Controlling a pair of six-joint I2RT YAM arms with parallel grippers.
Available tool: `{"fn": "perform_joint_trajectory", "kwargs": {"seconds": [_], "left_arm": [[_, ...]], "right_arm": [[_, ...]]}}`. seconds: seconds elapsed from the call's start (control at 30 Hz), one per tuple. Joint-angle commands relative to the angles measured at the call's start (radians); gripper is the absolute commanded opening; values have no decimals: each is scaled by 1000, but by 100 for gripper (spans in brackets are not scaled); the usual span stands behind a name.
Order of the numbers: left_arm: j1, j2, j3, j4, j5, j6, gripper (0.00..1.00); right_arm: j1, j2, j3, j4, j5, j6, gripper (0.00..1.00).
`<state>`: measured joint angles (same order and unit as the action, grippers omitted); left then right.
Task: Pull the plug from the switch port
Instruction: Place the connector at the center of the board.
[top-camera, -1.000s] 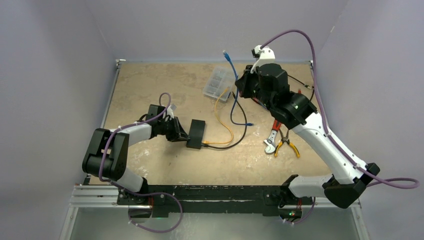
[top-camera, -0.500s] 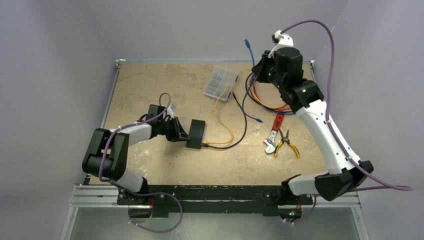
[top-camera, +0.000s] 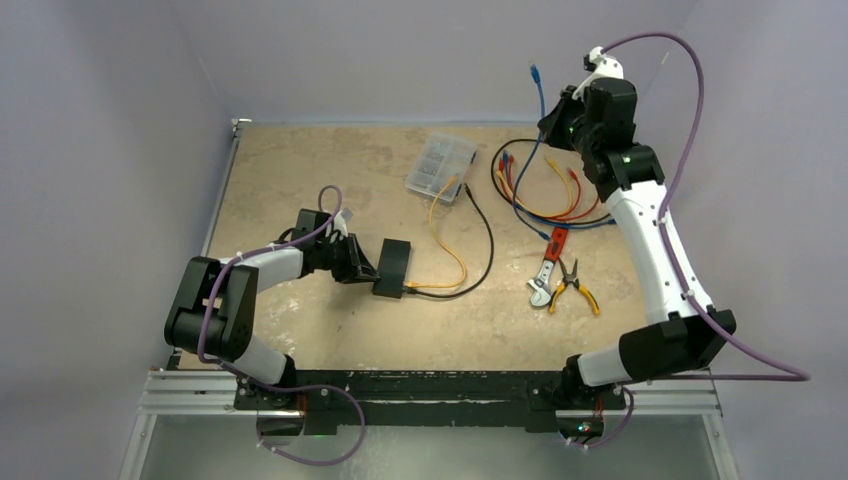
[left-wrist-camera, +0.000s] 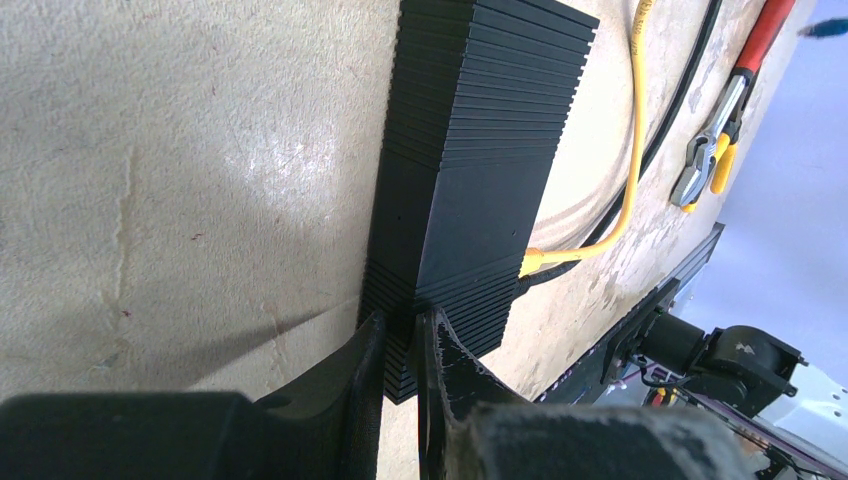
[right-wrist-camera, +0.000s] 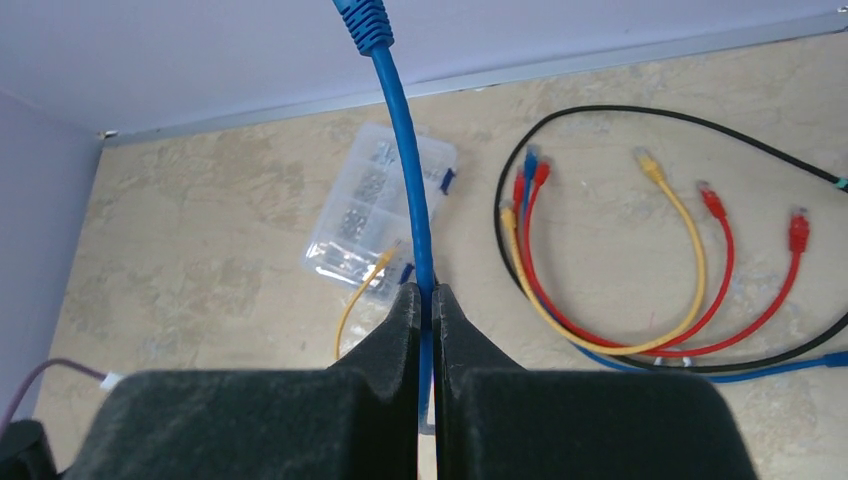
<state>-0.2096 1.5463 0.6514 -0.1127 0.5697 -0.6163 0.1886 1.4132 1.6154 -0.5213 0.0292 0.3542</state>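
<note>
Right arm raised far-right, right claw (right-wrist-camera: 424, 292) pinching blue cable (right-wrist-camera: 405, 130). Left claw (left-wrist-camera: 400, 325) low, clamping switch (left-wrist-camera: 470, 190) edge. Pliers (top-camera: 578, 290), coiled cables (top-camera: 556, 214) between.

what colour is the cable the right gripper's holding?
Blue. The cable shows best in the right wrist view.
</note>
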Motion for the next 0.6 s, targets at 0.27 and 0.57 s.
{"fn": "perform_joint_trajectory", "kwargs": {"seconds": [0.27,0.57], "left_arm": [[1,69,-48,-70,-237,86,9],[1,78,-44,-67,-233,87,9]], "right_arm": [[-145,114,177,15,-17,-21,0],[-173,232,220,8,200,-62,0]]}}
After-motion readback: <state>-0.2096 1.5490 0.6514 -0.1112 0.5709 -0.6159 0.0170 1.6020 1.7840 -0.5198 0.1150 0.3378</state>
